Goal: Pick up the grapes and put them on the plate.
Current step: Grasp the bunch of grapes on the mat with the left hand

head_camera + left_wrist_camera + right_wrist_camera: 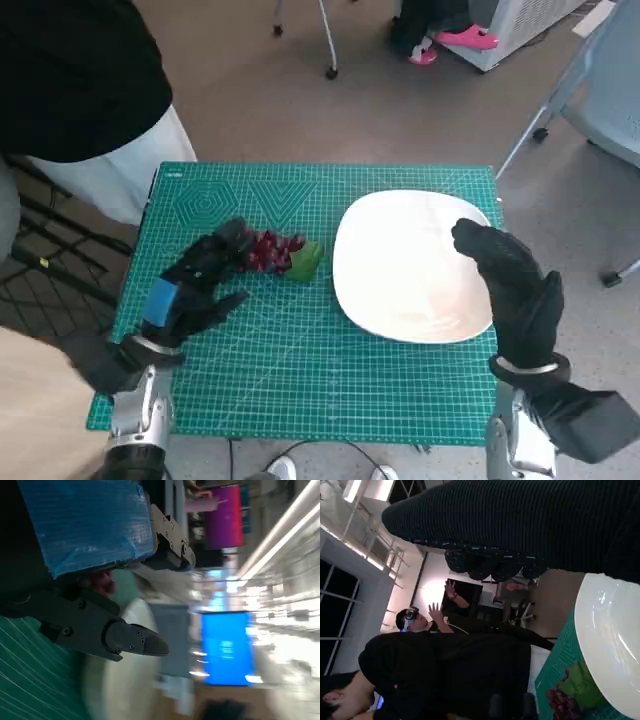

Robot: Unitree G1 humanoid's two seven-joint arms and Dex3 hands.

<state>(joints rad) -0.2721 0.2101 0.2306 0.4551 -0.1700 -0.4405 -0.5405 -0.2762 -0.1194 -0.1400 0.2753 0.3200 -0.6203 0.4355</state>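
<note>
Head view: the left hand [197, 283] is reached to the grapes [281, 252], fingers spread, nothing gripped; the right hand [510, 285] is held spread above the plate [400, 300].

Green cutting mat [300, 350] on table; pink shoes [455, 42] on floor.

**Layout on the mat**

Grapes [278, 252] on the mat [300, 340], just left of the plate [400, 270]. Left hand [195, 280] at the bunch's left end, not touching it. Right hand [510, 285] over the plate's right rim. Person [70, 80] beyond the far-left corner.
</note>
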